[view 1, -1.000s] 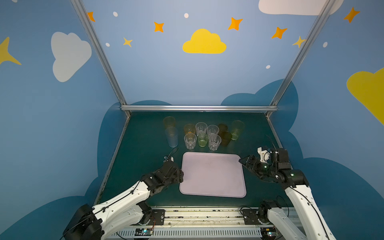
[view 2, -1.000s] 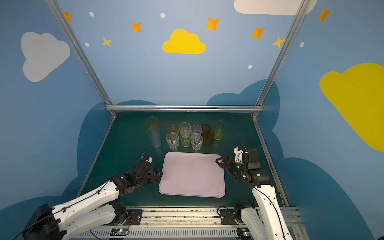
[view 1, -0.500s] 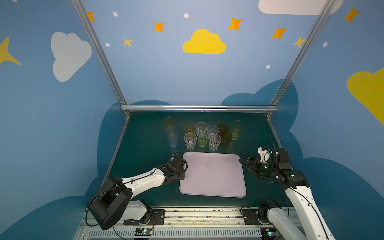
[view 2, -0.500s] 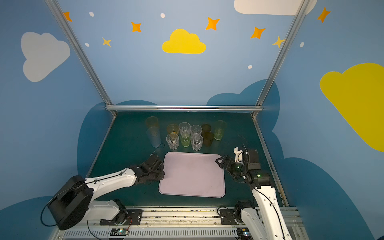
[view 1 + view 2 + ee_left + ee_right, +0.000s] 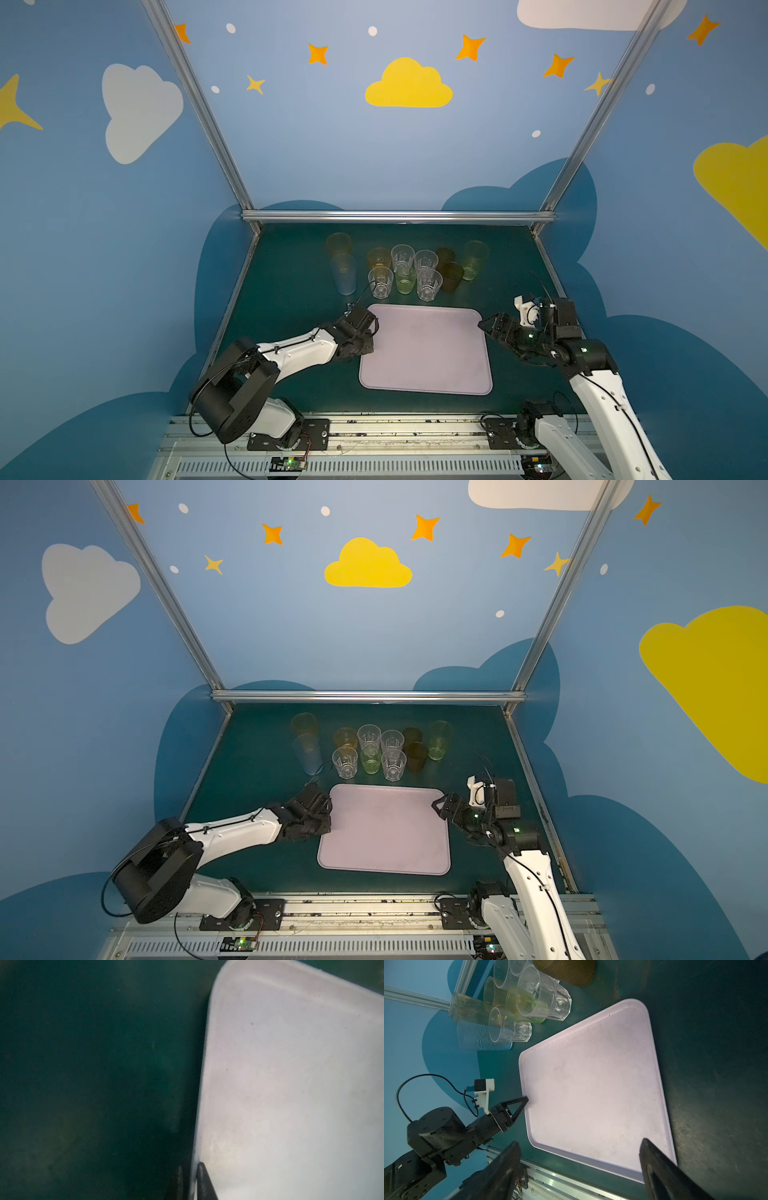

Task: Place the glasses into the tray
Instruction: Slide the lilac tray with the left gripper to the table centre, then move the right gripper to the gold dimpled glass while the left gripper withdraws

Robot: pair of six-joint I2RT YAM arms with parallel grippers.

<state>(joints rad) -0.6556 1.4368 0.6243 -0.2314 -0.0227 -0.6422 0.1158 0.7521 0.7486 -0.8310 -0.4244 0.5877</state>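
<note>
The glasses (image 5: 405, 270) (image 5: 370, 750) stand upright in a cluster on the green table behind the tray; they are clear, amber, green, brown and pale blue, and show in the right wrist view too (image 5: 542, 1001). The pale lilac tray (image 5: 424, 349) (image 5: 386, 829) (image 5: 591, 1084) lies flat with nothing in it. My left gripper (image 5: 368, 338) (image 5: 328, 812) (image 5: 190, 1167) is shut on the tray's left rim (image 5: 204, 1084), one finger on each side. My right gripper (image 5: 484, 326) (image 5: 436, 804) (image 5: 579, 1141) hangs open by the tray's right edge, holding nothing.
Aluminium frame posts and a rear rail (image 5: 399, 216) bound the green table. The arms' mounting rail (image 5: 374, 432) runs along the near edge. Bare green table (image 5: 291, 291) lies left of the tray and between the tray and the glasses.
My left arm swung in and down to the tray's left edge, and its jaws closed on the rim. The right arm, the tray and the glasses have not moved.
</note>
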